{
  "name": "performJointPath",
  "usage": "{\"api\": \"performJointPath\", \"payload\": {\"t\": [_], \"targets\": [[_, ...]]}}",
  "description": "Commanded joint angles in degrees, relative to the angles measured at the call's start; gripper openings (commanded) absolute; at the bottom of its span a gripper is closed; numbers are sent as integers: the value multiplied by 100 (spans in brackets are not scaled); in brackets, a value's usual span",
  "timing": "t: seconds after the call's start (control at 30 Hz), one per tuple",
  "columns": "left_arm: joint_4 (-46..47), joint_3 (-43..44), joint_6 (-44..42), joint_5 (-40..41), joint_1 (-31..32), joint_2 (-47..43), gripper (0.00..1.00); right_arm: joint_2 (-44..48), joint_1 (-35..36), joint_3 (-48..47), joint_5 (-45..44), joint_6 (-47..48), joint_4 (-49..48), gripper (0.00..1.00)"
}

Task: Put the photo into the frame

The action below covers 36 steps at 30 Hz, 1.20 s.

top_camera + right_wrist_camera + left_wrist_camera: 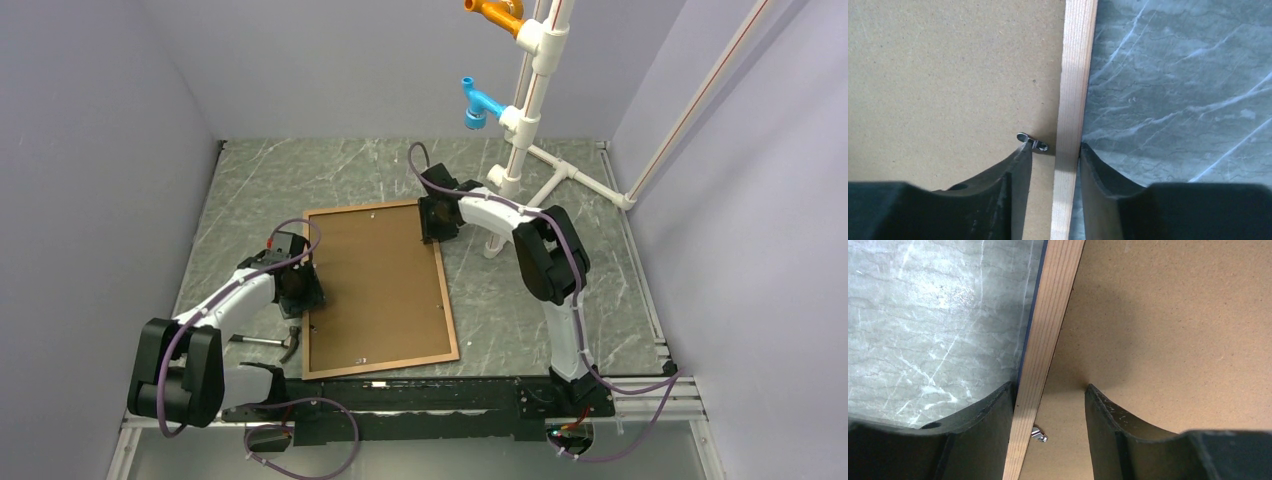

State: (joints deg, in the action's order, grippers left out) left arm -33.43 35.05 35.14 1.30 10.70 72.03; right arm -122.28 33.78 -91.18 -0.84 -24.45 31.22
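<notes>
The frame (380, 366) lies wood face up on the marble table, with a plain brown backing board (375, 285) inside its rails. The photo is hidden. My left gripper (300, 285) is open and straddles the left rail (1050, 320). The rail rests against its left finger, and its right finger stands on the board (1173, 315), with a metal turn clip (1039, 435) between them. My right gripper (437, 222) is open and straddles the right rail (1075, 75) near the far corner. Its left fingertip touches a metal clip (1032, 141), and its right finger is against the rail's outer side.
A small hammer-like tool (268, 343) lies on the table just left of the frame's near corner. A white pipe stand (520, 150) with blue (478, 103) and orange (495, 14) fittings rises at the back right. Grey walls enclose the table.
</notes>
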Motion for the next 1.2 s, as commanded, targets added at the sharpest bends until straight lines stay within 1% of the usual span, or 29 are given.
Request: {"api": "performJointPath", "payload": {"t": [0.0, 0.13, 0.2, 0.23, 0.43, 0.47, 0.53, 0.6, 0.67, 0.73, 0.83, 0.9, 1.0, 1.1, 1.17], "targets": [[132, -43, -74, 109, 20, 226, 55, -287, -49, -82, -135, 175, 40, 33], [164, -57, -68, 94, 20, 242, 55, -313, -60, -124, -342, 169, 111, 14], [187, -68, -73, 89, 20, 258, 55, -319, -61, -153, -386, 169, 113, 3], [182, -68, -70, 90, 20, 271, 55, -330, -64, -183, -381, 175, 128, 0], [188, -60, -103, 94, 20, 320, 55, -298, -54, -293, -339, 190, 252, 0], [189, -66, -105, 87, 20, 313, 55, -190, -60, -261, -323, 175, 241, 5], [197, -73, -114, 81, 18, 308, 54, 28, -56, -140, -267, 133, 156, 23], [205, -84, -116, 70, 20, 295, 54, 179, -57, -118, -225, 94, 156, 34], [206, -92, -122, 74, 20, 293, 54, 265, -56, -172, -164, 60, 180, 42], [198, -107, -122, 76, 19, 277, 54, 270, -57, -243, -87, 54, 185, 47], [200, -112, -135, 83, 20, 266, 54, 103, -60, -457, 22, 63, 278, 53], [197, -103, -144, 81, 20, 274, 54, -16, -57, -531, 54, 72, 325, 54], [189, -95, -156, 81, 20, 281, 54, -17, -56, -423, 58, 34, 258, 55], [182, -88, -170, 81, 20, 288, 54, 173, -52, -200, 58, -42, 96, 55], [185, -92, -170, 87, 20, 278, 54, 275, -62, -115, 228, -60, -11, 55]]}}
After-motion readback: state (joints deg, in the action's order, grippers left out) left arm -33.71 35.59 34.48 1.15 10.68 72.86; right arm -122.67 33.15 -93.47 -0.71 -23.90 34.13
